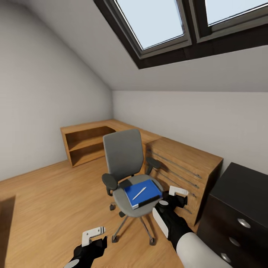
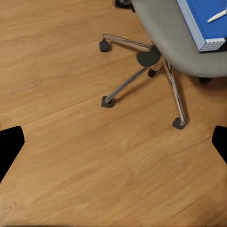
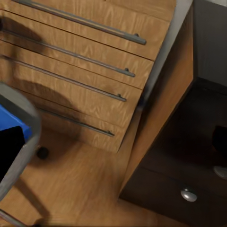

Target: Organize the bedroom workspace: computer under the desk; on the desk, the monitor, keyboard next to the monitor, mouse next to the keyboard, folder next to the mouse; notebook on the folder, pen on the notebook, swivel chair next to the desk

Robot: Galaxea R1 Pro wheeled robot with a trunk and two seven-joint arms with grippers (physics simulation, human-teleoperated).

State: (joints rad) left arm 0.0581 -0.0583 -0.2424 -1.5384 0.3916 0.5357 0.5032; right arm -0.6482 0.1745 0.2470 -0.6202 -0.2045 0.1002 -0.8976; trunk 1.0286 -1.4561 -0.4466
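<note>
The grey swivel chair [image 1: 124, 163] stands mid-room on the wooden floor, facing me. A bright blue folder [image 1: 143, 193] lies on its seat with the thin white pen [image 1: 139, 193] on top. My right gripper [image 1: 178, 193] is open and hovers just off the seat's right edge, beside the folder; the wrist view shows its dark fingers [image 3: 9, 151] spread wide. My left gripper [image 1: 93, 234] is open and high over the floor in front of the chair's star base [image 2: 142, 75]. The folder [image 2: 198, 19] and pen [image 2: 216, 16] show there too. Desk, monitor, keyboard, mouse, computer and notebook are out of view.
A light wooden chest of drawers [image 1: 186, 163] stands right behind the chair, and a dark cabinet [image 1: 238, 208] with round knobs stands beside it at the right. A low wooden shelf unit [image 1: 87, 143] fills the far corner. Open floor [image 1: 44, 208] lies to the left.
</note>
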